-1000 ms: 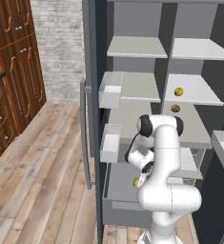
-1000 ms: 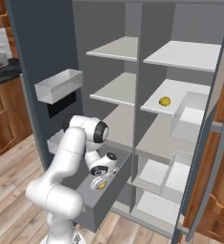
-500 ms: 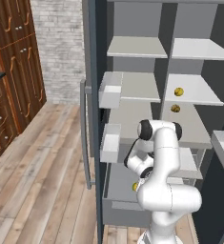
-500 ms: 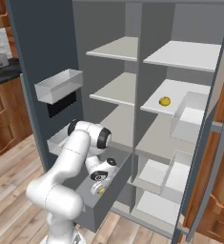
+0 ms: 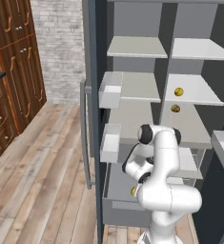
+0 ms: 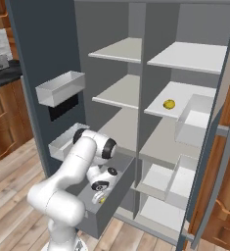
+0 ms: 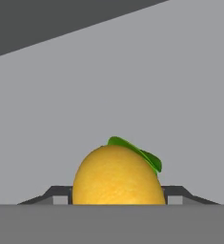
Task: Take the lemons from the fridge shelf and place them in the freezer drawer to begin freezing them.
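In the hand view, the gripper (image 7: 118, 202) is clenched on a lemon (image 7: 118, 175), its 2 dark finger tips pressed against either side of the yellow fruit, which carries a small green leaf (image 7: 141, 152) at its top. Behind the fruit lies a plain grey surface with a darker band across the upper corner, most likely the inside of the drawer, though that view is too close to be sure.

From the right base view, the gripper (image 6: 100, 195) hangs low inside the open freezer drawer (image 6: 109, 208), the dark-grey box pulled out of the bottom of the left column, with the held lemon (image 6: 102, 199) showing as a yellow speck just beneath the hand. In the left base view the same lemon (image 5: 133, 190) peeks out beside the white arm, over the freezer drawer (image 5: 120, 209), whose flat grey front faces the wooden floor (image 5: 42, 181).

Further back, 2 more lemons remain in the fridge. One (image 5: 178, 91) sits on a white shelf (image 5: 199, 95) in the right column, also seen from the other side (image 6: 169, 104). The other (image 5: 175, 108) lies just below it, on the next shelf (image 5: 189, 125) down. White bins hang on the open door at the left (image 5: 110, 89) and at the right (image 6: 195, 120).

Beyond the fridge stand brown wooden cabinets (image 5: 11, 71) and a pale brick wall (image 5: 61, 43).
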